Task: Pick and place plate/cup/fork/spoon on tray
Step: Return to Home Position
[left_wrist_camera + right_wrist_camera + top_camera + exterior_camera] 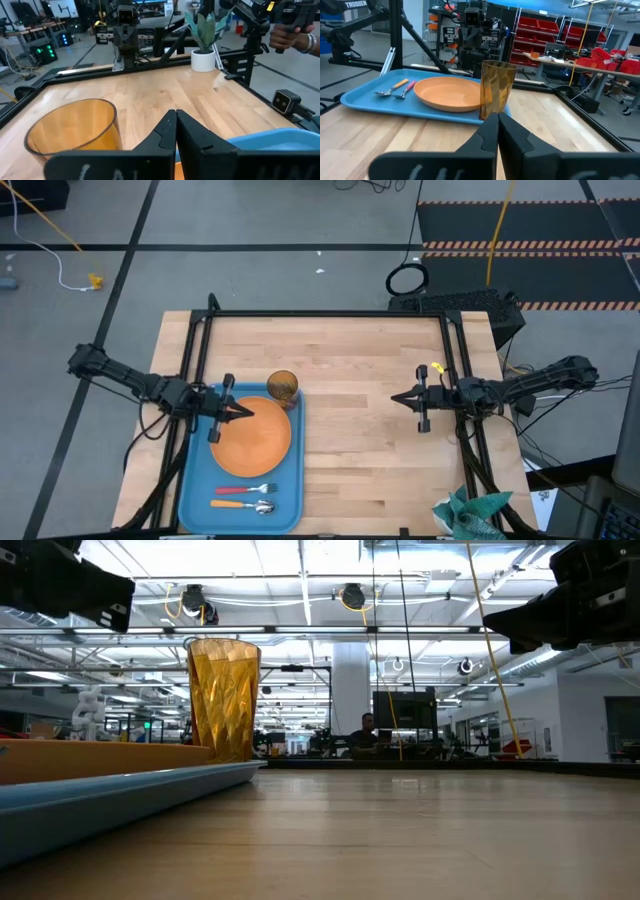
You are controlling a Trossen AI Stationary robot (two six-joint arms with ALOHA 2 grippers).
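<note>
Tray: the light-blue tray (192,502) lies at the lower left of the high view. It is tucked close to the left and bottom edges of the worktop (360,450), which leaves the rest of the wood free.
Plate: the orange plate (255,445) lies flat in the tray's upper half and takes most of its width.
Cup: the amber cup (283,387) stands upright at the tray's upper-right corner, just beside the plate's edge. It looks to be inside the rim, though the angle leaves a little doubt.
Fork and spoon: the red-handled fork (243,490) and the orange-handled spoon (245,506) lie side by side across the tray's lower end. They sit below the plate with handles left and heads right, parallel and not crossing.
Left gripper: the left gripper (243,412) hangs above the plate's upper-left part. Its fingers are clenched together on nothing.
Right gripper: the right gripper (394,397) hangs right of centre over bare wood, well apart from the tray. It too is pinched closed and empty.
Stage: all four pieces look placed, so what remains appears to be pulling the arms home.
Room to move: there is a broad open strip of worktop between the two grippers.
Watch-outs: the cup stands near the left gripper, up and to its right in the high view, so a retreat to the left, away from the cup, looks safest. Black frame rails (200,350) line the worktop. A potted plant (202,55) sits at an edge, clear of both arms.
</note>
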